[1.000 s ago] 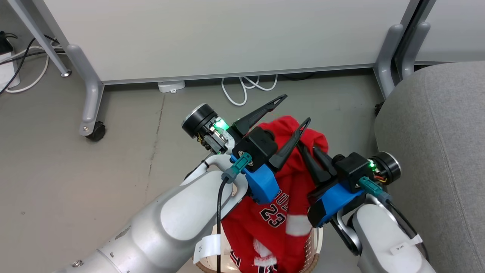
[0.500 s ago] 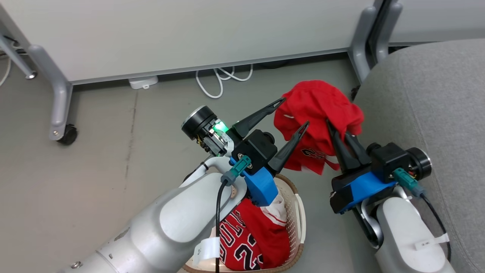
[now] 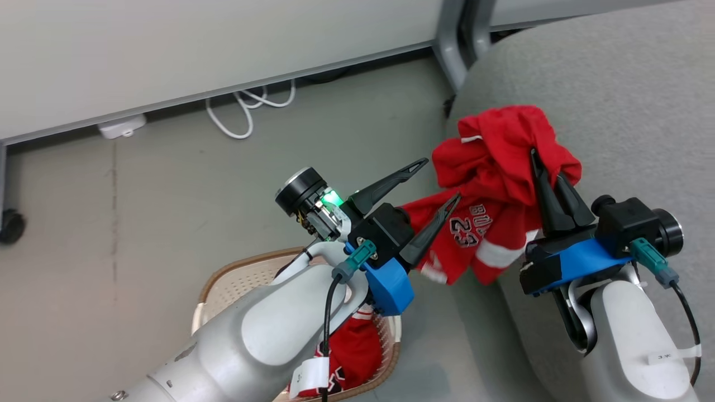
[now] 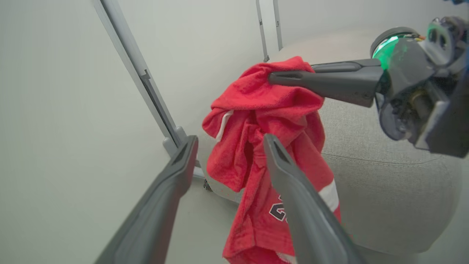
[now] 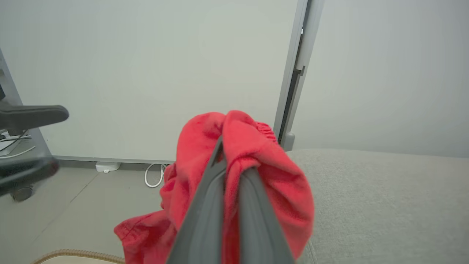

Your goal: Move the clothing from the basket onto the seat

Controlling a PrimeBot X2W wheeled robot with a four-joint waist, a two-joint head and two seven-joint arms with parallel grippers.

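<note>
My right gripper point(image 3: 546, 167) is shut on the bunched red shorts point(image 3: 497, 162), which carry white stripes and a small 23. The shorts hang over the left edge of the grey seat point(image 3: 614, 84), their lower end trailing toward the floor. In the right wrist view the closed fingers point(image 5: 205, 216) are buried in the red shorts point(image 5: 271, 157). My left gripper point(image 3: 441, 178) stands open just left of the cloth, holding nothing. In the left wrist view it point(image 4: 229, 141) frames the hanging shorts point(image 4: 263, 110). The basket point(image 3: 223, 273) sits at the bottom under my left forearm, with the red jersey point(image 3: 357, 357) inside.
A pale partition panel point(image 3: 167, 44) on grey legs point(image 3: 449, 44) runs along the back. White cables point(image 3: 246, 106) and a small white box point(image 3: 120, 127) lie on the floor below it. A caster wheel point(image 3: 10, 226) shows at the far left. Grey floor lies between basket and seat.
The head camera has swung right. My right gripper has lifted the shorts out of the basket and carried them right, over the seat's edge. The left gripper stays open.
</note>
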